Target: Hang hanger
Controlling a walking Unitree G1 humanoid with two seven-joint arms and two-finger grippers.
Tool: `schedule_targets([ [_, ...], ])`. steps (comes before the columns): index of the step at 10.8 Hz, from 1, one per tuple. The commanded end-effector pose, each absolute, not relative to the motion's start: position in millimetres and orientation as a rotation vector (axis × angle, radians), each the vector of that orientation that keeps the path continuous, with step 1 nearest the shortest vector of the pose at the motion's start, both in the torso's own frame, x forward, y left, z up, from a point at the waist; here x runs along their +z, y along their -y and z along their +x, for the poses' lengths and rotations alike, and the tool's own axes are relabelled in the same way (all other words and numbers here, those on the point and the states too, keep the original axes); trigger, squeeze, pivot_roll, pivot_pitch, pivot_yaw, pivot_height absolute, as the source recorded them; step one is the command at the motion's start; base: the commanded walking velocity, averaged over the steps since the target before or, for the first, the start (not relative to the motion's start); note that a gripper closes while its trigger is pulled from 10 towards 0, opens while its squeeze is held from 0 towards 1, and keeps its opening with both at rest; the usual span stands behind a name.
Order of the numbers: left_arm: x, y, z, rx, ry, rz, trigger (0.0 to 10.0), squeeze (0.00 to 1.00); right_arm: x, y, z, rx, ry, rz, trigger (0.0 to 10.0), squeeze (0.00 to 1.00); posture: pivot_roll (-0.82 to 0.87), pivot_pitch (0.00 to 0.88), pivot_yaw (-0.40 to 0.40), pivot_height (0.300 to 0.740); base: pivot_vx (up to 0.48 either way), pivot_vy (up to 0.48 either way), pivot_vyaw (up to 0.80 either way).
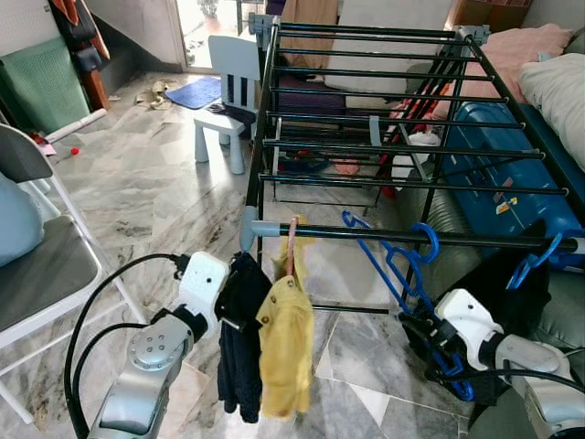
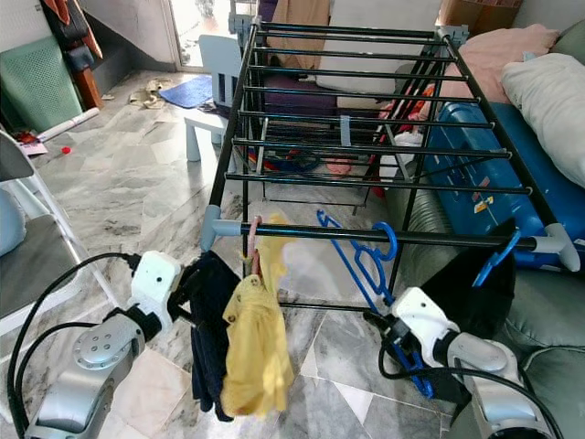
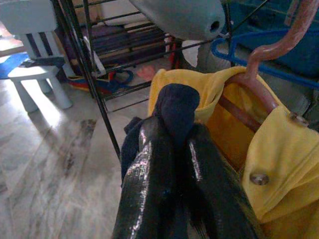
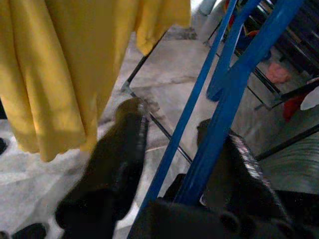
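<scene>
The blue hanger hooks over the rack's front bar. The right pincer stands open around its lower frame. The left pincer is clamped on dark cloth beside the yellow shirt.

Home (drying rack; sofa)

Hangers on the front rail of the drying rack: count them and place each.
3. A pink hanger carrying the yellow shirt at the rail's left end, a blue hanger near the middle, another blue hanger at the right end. Others may be hidden.
</scene>
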State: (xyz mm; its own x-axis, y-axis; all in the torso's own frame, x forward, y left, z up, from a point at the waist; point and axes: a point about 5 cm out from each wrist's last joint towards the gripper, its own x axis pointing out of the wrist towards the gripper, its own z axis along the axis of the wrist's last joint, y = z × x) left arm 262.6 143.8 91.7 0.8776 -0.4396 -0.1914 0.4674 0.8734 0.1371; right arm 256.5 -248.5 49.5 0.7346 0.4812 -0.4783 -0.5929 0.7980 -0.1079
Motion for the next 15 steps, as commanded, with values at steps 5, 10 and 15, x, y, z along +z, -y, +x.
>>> schedule_targets([
  [5,99,-140,262,-0.490,-0.129,0.177,10.0,0.00,50,254,258,0.594,-0.453,-0.295,0.0,0.00,0.07,0.000,-0.046,0.740,0.000,0.000,0.00],
  [10,98,-138,263,-0.491,-0.130,0.178,10.0,0.00,51,258,260,0.551,-0.424,-0.313,0.0,0.00,0.07,0.000,-0.046,0.740,0.000,0.000,0.00],
  [15,96,-138,264,-0.482,-0.126,0.176,10.0,0.00,68,253,251,0.407,-0.290,-0.275,0.0,0.00,0.06,0.000,-0.055,0.740,0.000,0.000,0.00],
])
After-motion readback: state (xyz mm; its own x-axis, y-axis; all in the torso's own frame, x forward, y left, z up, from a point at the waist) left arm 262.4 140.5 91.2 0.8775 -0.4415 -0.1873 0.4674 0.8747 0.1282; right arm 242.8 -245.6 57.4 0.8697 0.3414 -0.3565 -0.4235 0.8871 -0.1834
